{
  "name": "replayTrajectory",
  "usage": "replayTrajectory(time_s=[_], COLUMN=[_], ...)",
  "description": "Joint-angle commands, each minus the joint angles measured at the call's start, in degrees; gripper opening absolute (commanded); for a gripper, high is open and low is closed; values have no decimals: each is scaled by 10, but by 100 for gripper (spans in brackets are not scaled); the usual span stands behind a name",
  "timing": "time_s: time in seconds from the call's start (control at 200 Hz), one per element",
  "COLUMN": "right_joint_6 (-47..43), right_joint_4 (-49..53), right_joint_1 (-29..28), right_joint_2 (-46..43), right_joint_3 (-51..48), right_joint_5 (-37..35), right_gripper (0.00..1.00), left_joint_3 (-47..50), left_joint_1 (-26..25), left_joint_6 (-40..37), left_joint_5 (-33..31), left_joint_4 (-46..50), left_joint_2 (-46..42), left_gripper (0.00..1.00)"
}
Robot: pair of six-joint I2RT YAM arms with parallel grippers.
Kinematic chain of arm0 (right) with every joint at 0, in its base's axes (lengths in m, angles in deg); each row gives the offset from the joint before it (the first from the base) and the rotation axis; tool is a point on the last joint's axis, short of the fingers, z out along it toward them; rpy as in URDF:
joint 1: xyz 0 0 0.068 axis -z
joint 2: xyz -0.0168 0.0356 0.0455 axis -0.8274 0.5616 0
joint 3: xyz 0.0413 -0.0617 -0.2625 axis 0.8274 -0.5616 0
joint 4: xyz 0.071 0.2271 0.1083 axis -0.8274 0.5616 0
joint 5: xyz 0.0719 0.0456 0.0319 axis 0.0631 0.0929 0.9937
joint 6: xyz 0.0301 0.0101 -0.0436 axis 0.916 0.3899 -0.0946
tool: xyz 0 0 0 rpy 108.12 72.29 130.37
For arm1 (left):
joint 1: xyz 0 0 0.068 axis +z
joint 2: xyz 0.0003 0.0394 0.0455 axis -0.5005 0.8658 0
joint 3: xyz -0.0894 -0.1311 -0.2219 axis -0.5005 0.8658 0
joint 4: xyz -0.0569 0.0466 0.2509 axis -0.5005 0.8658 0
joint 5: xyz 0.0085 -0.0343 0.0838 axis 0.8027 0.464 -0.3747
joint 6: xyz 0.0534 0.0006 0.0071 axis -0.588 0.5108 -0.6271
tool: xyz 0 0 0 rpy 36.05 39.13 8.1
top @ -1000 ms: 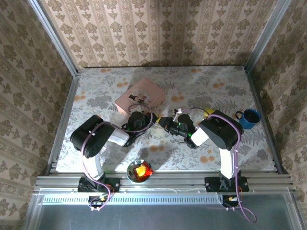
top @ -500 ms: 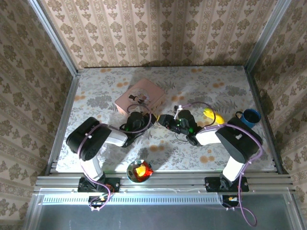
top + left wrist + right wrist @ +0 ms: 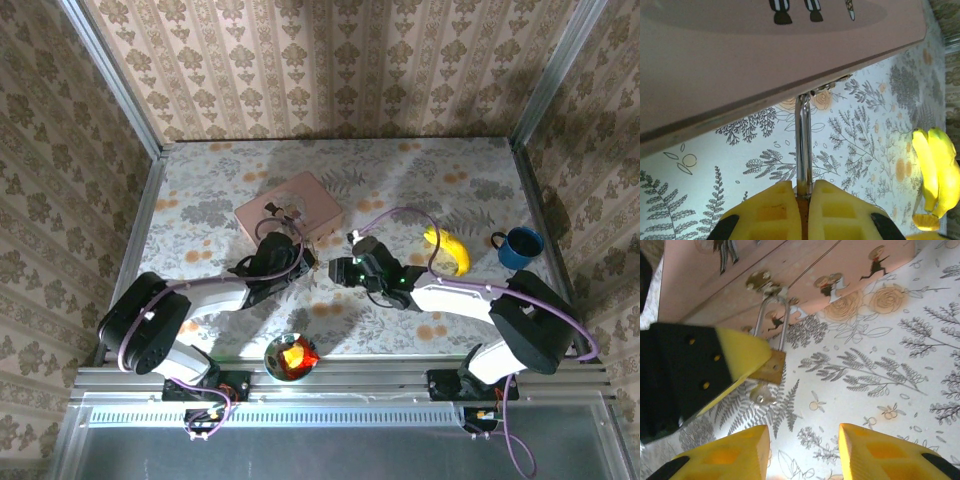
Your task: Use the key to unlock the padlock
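In the left wrist view my left gripper [image 3: 801, 192] is shut on the brass padlock [image 3: 803, 145]. Its thin shackle runs up to the hasp of the pink box [image 3: 765, 50]. The right wrist view shows the padlock [image 3: 771, 366] hanging from the box's latch, with a left finger [image 3: 740, 357] over its body. The small silvery key [image 3: 760, 393] sticks out of the padlock's underside. My right gripper [image 3: 802, 440] is open just short of the key, touching nothing. From above, the left gripper [image 3: 303, 258] and right gripper [image 3: 335, 268] face each other before the box [image 3: 288, 212].
A yellow banana [image 3: 445, 250] lies behind the right arm's forearm, and a blue mug [image 3: 520, 247] stands near the right wall. A dark bowl with orange contents [image 3: 291, 357] sits at the table's front edge between the arm bases. Patterned walls close in three sides.
Both arms have stretched lower and flatter, their elbows swinging outward. The two grippers stay close together in front of the pink box, which has shifted slightly.
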Motion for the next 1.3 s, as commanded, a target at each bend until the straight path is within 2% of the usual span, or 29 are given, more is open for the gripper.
replayTrajectory(time_s=[0.0,0.185,0.435,0.76,1.055,1.295], right_joint_6=[-64,-95,-139,-183,-221,-243], right_joint_4=[96,111,127,88,93,89], right_joint_1=[-29,-72,-103,-105,-105,-105], right_joint_2=[-8,-1,29,83,140,174], right_joint_3=[26,36,77,113,147,169], right_joint_5=[-80,-123,-152,-145,-155,-165], right_gripper=[39,38,37,34,41,42], left_joint_3=[-23,-34,-41,-43,-44,-49], left_joint_1=[5,10,14,20,21,21], left_joint_6=[1,25,37,38,37,33], left_joint_5=[19,42,54,64,66,71], left_joint_4=[58,84,92,91,91,92], left_joint_2=[-7,2,8,9,8,12], left_gripper=[0,0,0,0,0,0])
